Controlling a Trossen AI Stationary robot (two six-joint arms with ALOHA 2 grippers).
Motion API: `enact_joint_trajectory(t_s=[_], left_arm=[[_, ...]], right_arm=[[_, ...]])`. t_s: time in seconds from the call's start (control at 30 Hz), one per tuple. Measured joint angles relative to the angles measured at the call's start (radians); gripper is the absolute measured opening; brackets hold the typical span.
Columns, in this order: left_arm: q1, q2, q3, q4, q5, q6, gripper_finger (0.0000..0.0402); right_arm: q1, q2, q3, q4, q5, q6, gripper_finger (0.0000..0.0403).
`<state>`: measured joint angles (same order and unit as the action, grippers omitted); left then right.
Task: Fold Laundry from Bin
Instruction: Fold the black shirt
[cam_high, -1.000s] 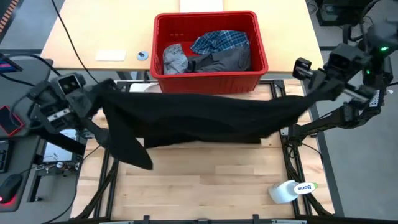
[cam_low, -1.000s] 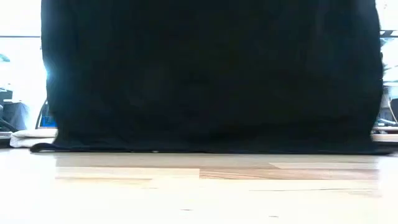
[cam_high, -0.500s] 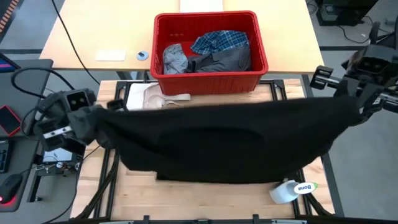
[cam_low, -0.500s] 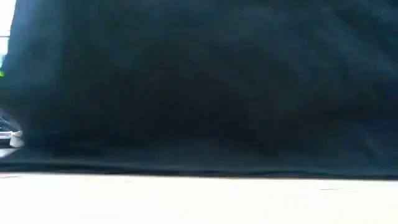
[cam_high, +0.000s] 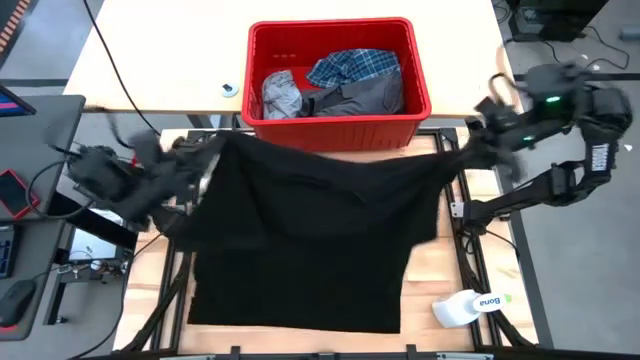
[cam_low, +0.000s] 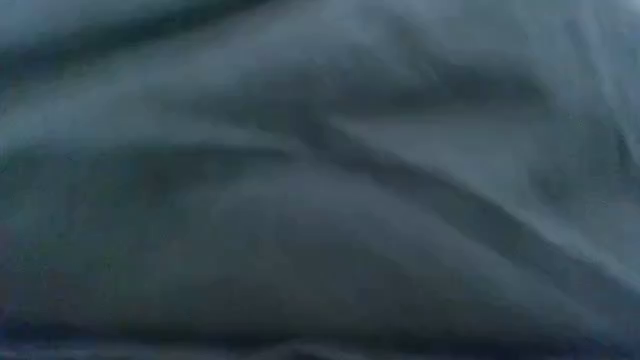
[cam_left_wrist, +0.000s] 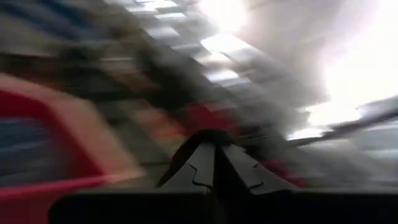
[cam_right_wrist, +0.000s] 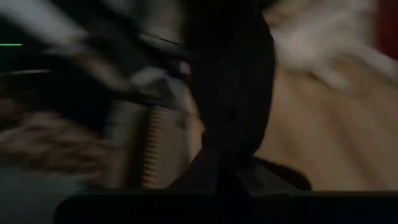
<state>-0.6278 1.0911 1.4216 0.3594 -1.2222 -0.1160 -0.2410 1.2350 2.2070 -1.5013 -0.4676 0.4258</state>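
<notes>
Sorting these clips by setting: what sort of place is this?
Probably a robotics lab or workshop, not a home laundry room. A wooden table sits on a metal frame with cables trailing beside it, two robot arms spread a black garment, and a red bin holds more clothes.

My light wooden table (cam_high: 300, 345) carries the red bin (cam_high: 338, 118) at its far edge. Just in front of the bin, a large black garment (cam_high: 310, 245) hangs from both my grippers over the boards, reaching the near edge. Well away from the bin, at the near right corner, lies a white spray bottle (cam_high: 468, 306).
</notes>
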Motion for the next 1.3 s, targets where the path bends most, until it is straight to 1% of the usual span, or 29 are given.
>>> enact_joint_trajectory(t_s=[0.03,0.07,0.1,0.13,0.2,0.27,0.37,0.5,0.57,0.63,0.73,0.83,0.93,1.0,1.1,1.3], left_arm=[[0.009,0.002,0.000,-0.097,-0.091,-0.060,0.0016],[0.023,0.002,0.000,-0.194,-0.151,-0.131,0.0016],[0.040,0.002,0.000,-0.290,-0.182,-0.203,0.0016],[0.060,0.002,0.000,-0.385,-0.192,-0.275,0.0016],[0.098,0.003,0.000,-0.574,-0.191,-0.440,0.0016],[0.135,0.004,0.000,-0.759,-0.163,-0.631,0.0016],[0.189,0.006,0.000,-1.010,-0.082,-0.871,0.0016],[0.245,0.011,-0.011,-1.283,0.000,-1.076,0.0016],[0.280,0.008,-0.033,-1.361,0.052,-1.165,0.0016],[0.315,0.007,-0.079,-1.396,0.130,-1.216,0.0016],[0.363,0.011,-0.164,-1.395,0.256,-1.261,0.0016],[0.397,0.008,-0.245,-1.359,0.360,-1.287,0.0016],[0.422,0.010,-0.323,-1.322,0.438,-1.290,0.0016],[0.442,0.010,-0.365,-1.301,0.454,-1.291,0.0016],[0.486,0.009,-0.413,-1.294,0.453,-1.288,0.0016],[0.597,0.009,-0.493,-1.238,0.446,-1.287,0.0016]], right_arm=[[-0.002,0.010,0.000,-0.053,0.064,-0.002,0.0014],[-0.003,0.018,-0.003,-0.073,0.122,0.002,0.0014],[-0.003,0.020,-0.018,-0.059,0.168,0.015,0.0014],[-0.003,0.015,-0.037,-0.049,0.202,0.036,0.0014],[-0.003,0.022,-0.061,-0.028,0.244,0.063,0.0013],[-0.003,0.037,-0.087,-0.049,0.279,0.065,0.0013],[-0.003,0.058,-0.149,-0.063,0.307,0.068,0.0014],[-0.003,0.054,-0.267,-0.053,0.318,0.057,0.0014],[-0.010,0.054,-0.338,-0.056,0.328,0.038,0.0012],[-0.016,0.058,-0.417,-0.040,0.319,0.018,0.0012],[-0.018,0.057,-0.532,0.007,0.295,0.010,0.0012],[-0.018,0.056,-0.633,0.064,0.241,0.008,0.0013],[-0.018,0.057,-0.714,0.121,0.194,0.008,0.0013],[-0.023,0.057,-0.753,0.143,0.191,-0.003,0.0013],[-0.050,0.057,-0.799,0.186,0.239,-0.027,0.0013],[-0.124,0.056,-0.839,0.208,0.433,-0.068,0.0013]])
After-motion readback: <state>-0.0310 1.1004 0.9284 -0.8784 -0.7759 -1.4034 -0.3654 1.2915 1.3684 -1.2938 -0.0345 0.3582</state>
